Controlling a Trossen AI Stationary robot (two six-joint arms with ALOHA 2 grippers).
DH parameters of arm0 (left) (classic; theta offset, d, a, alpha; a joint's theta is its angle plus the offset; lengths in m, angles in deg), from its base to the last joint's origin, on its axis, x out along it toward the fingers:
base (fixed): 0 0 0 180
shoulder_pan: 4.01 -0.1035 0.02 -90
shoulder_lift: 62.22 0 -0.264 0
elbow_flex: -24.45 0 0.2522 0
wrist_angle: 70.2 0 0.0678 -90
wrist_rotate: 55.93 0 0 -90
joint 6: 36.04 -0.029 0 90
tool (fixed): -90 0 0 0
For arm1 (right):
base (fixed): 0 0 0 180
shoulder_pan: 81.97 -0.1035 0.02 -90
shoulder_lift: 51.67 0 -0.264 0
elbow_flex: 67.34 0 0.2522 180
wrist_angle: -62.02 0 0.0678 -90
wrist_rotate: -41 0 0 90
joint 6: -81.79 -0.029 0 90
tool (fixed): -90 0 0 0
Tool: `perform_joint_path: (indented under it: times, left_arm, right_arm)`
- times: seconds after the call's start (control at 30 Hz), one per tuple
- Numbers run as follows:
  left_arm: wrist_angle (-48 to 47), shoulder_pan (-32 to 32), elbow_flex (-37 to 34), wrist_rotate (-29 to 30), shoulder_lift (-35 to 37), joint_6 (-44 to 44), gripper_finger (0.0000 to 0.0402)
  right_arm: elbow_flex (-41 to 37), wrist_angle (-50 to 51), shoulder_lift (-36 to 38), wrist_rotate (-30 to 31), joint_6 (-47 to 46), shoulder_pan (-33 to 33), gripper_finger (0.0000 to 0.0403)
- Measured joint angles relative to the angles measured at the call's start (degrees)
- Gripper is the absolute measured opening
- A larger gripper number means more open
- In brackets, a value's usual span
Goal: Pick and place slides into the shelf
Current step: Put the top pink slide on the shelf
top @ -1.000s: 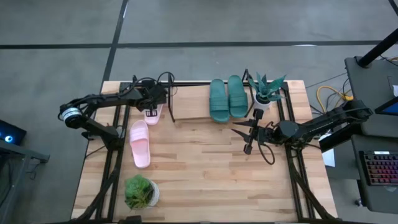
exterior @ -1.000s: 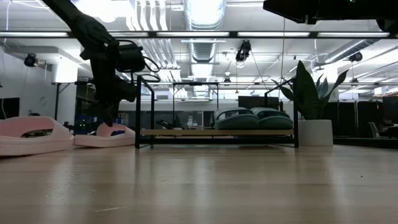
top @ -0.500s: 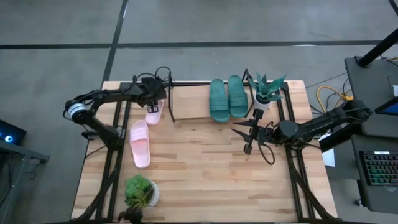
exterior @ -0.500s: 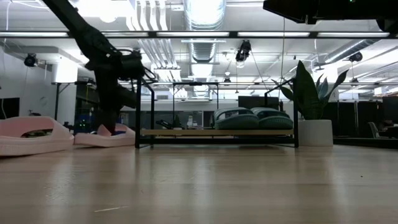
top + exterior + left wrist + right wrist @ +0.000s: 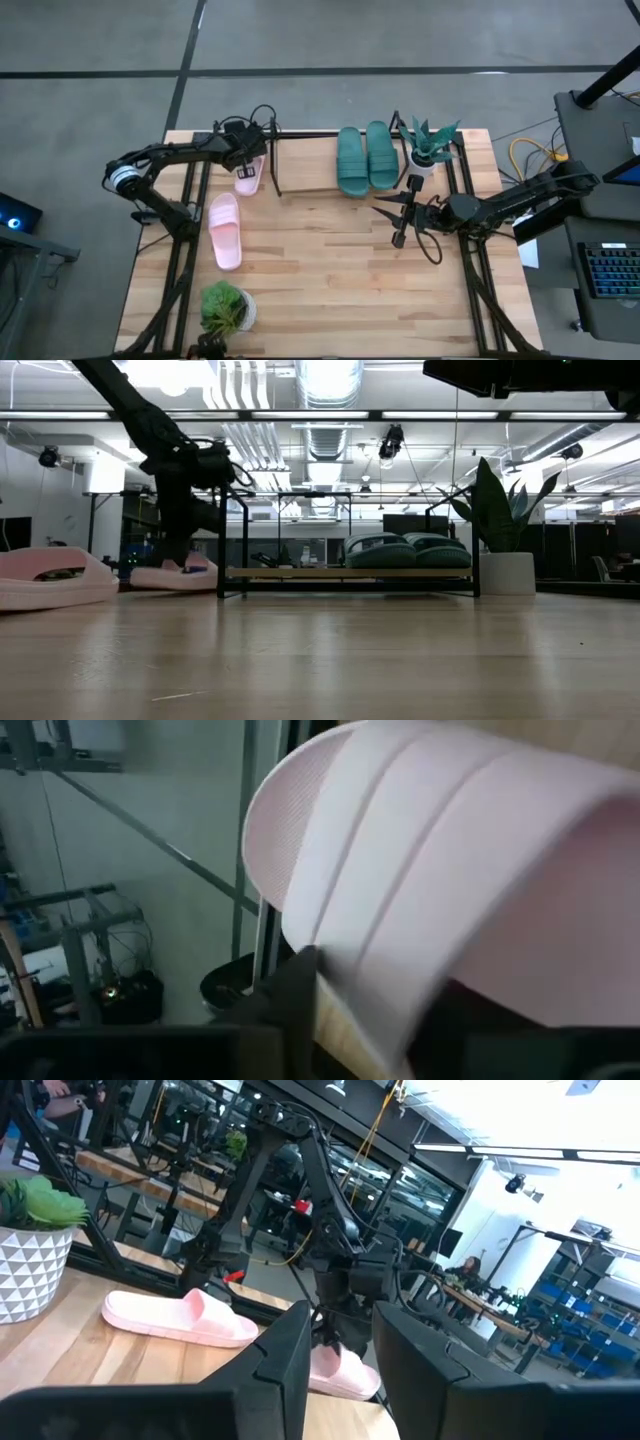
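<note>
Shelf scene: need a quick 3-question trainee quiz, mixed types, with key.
1. True or false: both teal slides sit on the shelf.
2. Which end effector is at the pink slide next to the shelf? A) left B) right
3. How many pink slides lie outside the shelf?

Key:
1. True; the pair lies side by side at the shelf's end nearest the potted plant.
2. A; the left end effector is on it, while the right end effector waits open above the table.
3. Two; the other pink slide lies alone.

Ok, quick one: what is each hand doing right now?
Left hand: closing on a pink slide beside the shelf.
Right hand: open, empty, waiting over the table.
</note>
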Motion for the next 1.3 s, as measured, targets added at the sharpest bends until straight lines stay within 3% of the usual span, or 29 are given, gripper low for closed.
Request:
perform_joint_path:
  times: [0.17,0.47,0.6,0.73,0.9,1.1,1.3]
  left_arm:
    - [-3.52,-0.02,0.03,0.74,2.61,0.03,0.0011]
    - [-11.45,0.30,1.37,3.14,12.13,0.60,0.0002]
    - [-11.55,1.19,2.24,4.21,18.74,0.66,0.0001]
    - [-11.44,2.68,4.05,9.13,25.68,2.19,0.0001]
    - [-11.12,4.28,7.27,9.28,31.61,7.73,0.0001]
    - [-9.65,8.08,10.63,8.66,31.70,14.24,0.0000]
    - [-8.92,13.84,15.12,10.01,24.51,17.91,0.0000]
  right_arm:
    - [0.00,0.00,0.00,0.00,0.04,0.01,0.0099]
    - [-0.02,0.00,0.00,0.00,0.17,0.01,0.0098]
    - [-0.04,0.02,0.00,0.00,0.17,0.00,0.0095]
    - [-0.04,0.00,-0.02,0.00,0.17,0.01,0.0093]
    - [-0.04,0.00,0.00,0.00,0.17,0.02,0.0097]
    - [-0.04,-0.07,0.00,0.00,0.17,0.01,0.0093]
    - [-0.04,-0.11,0.00,0.00,0.17,0.02,0.0093]
